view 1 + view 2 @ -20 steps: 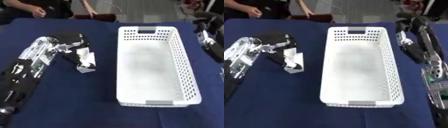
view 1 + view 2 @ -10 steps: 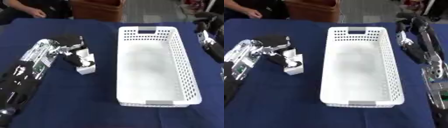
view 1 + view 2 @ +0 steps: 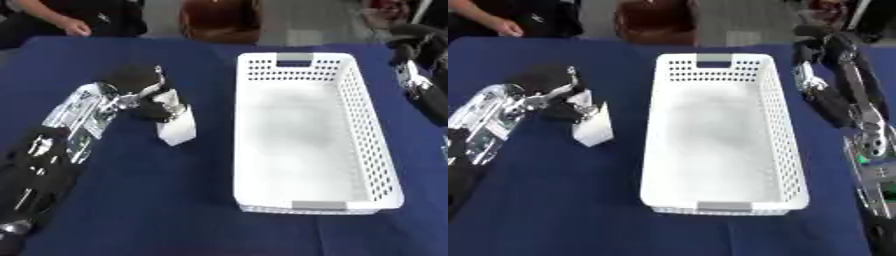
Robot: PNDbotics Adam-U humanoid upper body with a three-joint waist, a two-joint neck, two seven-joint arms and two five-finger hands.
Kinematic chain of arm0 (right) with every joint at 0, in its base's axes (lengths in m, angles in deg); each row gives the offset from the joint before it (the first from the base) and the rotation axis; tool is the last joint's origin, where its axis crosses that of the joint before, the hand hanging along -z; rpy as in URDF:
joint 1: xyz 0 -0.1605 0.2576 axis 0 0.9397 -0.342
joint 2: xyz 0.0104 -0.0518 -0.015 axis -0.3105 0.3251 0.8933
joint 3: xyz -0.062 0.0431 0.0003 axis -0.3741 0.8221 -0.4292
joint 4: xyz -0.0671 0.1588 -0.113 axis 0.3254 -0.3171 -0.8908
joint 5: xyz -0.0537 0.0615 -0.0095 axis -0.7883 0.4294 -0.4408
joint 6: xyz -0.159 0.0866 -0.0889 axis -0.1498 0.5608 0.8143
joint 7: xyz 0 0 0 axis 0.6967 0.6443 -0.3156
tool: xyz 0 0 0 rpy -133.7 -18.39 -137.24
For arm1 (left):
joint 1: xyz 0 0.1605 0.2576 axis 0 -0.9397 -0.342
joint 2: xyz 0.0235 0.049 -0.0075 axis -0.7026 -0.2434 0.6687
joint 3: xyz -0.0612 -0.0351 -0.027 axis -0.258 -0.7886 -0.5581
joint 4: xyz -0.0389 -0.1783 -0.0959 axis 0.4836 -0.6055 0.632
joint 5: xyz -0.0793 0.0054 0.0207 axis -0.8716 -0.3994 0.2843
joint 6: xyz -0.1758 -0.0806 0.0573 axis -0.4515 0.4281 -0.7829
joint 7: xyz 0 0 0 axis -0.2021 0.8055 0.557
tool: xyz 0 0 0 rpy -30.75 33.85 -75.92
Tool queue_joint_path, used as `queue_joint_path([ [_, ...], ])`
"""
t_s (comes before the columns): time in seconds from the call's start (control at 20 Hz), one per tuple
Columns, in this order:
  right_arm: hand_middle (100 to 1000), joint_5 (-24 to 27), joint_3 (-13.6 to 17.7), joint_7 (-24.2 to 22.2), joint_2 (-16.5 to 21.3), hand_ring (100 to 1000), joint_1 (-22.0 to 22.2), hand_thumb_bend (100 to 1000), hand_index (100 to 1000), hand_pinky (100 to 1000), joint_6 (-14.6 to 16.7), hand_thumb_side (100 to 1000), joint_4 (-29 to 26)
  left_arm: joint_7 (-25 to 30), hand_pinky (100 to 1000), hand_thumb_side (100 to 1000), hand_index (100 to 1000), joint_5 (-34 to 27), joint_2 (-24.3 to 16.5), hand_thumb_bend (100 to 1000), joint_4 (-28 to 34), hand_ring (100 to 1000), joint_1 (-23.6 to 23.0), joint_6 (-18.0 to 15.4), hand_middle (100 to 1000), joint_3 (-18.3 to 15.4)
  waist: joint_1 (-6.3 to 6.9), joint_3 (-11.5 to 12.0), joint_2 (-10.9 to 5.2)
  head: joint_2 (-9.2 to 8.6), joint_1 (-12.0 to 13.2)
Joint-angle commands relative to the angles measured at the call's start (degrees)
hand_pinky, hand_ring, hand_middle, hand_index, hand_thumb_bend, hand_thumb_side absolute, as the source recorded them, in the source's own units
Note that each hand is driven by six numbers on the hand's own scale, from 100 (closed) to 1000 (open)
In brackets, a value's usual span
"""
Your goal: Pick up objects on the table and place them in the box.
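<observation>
Just left of the empty white box, the left hand has its fingers curled round the top of a small white block, which looks light and rigid, best held by its flat sides.

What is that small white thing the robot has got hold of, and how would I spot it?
Start at the long white perforated box in the middle of the blue table. Just to the left of it, the robot's left hand is curled round a small white block. It is the only loose item on the cloth, solid-sided, with no holes like the box.
</observation>
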Motion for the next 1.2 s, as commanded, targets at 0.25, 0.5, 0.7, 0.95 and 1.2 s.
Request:
queue_joint_path([
  [0.25, 797, 0.47, 0.07, 0.01, 0.59, 761, -0.86, 100, 858, 627, 0.02, 674, -0.94, 0.08, 100, 881, 231, 0.69, -0.74, 100, 0.31, 100, 0.68, -0.34, 100, -0.15, 0.06, -0.08, -0.89, -0.62, 0.39],
  [0.5, 797, 0.45, 0.07, 0.04, 0.58, 761, -0.86, 100, 858, 626, 0.01, 675, -0.95, 0.71, 100, 872, 229, 0.72, -0.84, 100, 0.38, 100, 0.75, -0.86, 100, 0.04, 0.08, -0.1, -0.94, -0.63, 0.47],
  [0.7, 797, 0.42, 0.06, 0.04, 0.63, 761, -0.78, 100, 858, 626, -0.02, 674, -0.92, 1.75, 100, 871, 229, 0.33, -1.36, 100, 0.46, 100, 1.11, -1.31, 100, 0.47, 0.15, -0.2, -1.02, -0.59, 0.47],
  [0.95, 797, 0.37, -0.07, -0.06, 0.74, 761, -0.46, 100, 858, 626, -0.01, 675, -0.81, 4.2, 100, 869, 228, -2.86, -3.85, 100, 1.3, 100, 3.71, -2.54, 100, 2.13, 0.56, -0.31, -1.49, -0.38, 0.43],
  [1.2, 797, 0.23, -0.26, -0.23, 1.07, 761, 0.13, 100, 858, 626, 0.0, 676, -0.61, 8.46, 100, 869, 228, -12.1, -8.18, 100, 3.96, 100, 8.36, -3.28, 100, 4.42, 1.34, -0.2, -2.25, 0.02, 0.14],
])
